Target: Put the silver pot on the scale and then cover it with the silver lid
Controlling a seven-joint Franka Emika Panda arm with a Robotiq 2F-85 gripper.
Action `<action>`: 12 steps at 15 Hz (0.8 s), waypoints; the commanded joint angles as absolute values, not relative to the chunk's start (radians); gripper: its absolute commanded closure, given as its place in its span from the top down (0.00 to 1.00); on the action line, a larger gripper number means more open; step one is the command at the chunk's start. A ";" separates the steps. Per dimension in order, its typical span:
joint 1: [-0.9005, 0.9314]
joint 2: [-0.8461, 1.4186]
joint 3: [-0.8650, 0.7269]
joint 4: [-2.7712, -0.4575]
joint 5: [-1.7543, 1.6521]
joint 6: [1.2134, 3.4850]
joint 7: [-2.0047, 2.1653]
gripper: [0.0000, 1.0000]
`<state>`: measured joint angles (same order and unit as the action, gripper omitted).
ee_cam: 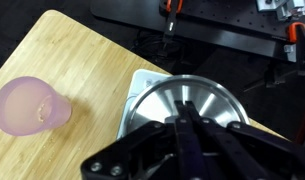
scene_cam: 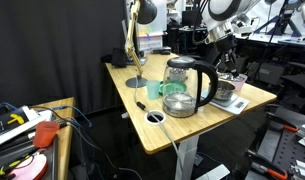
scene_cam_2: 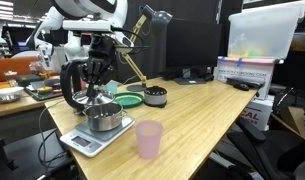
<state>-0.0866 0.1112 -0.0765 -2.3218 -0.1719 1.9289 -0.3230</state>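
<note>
The silver pot (scene_cam_2: 108, 124) stands on the pale scale (scene_cam_2: 79, 143) near the table's front corner, and it also shows in an exterior view (scene_cam: 224, 95). The silver lid (ee_cam: 207, 98) hangs just over the pot; in the wrist view it hides the pot, with a corner of the scale (ee_cam: 138, 84) showing beside it. My gripper (ee_cam: 184, 108) reaches down at a slant onto the lid's centre with its fingers drawn together, apparently on the knob, which they hide. It shows above the pot in both exterior views (scene_cam_2: 97, 92) (scene_cam: 226, 72).
A pink cup (scene_cam_2: 149, 138) (ee_cam: 30, 105) stands next to the scale. A tall glass kettle (scene_cam_2: 77, 85) (scene_cam: 184, 85) stands right behind the pot. A green plate (scene_cam_2: 127, 100) and a small dark bowl (scene_cam_2: 154, 96) lie mid-table. A desk lamp (scene_cam: 135, 40) stands at the far edge.
</note>
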 commanded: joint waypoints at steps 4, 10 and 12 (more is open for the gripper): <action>-0.087 0.123 -0.075 -2.314 -0.179 1.933 -0.300 0.01; -0.070 0.182 -0.062 -2.293 -0.190 1.965 -0.216 0.01; -0.063 0.199 -0.062 -2.282 -0.205 1.973 -0.187 0.01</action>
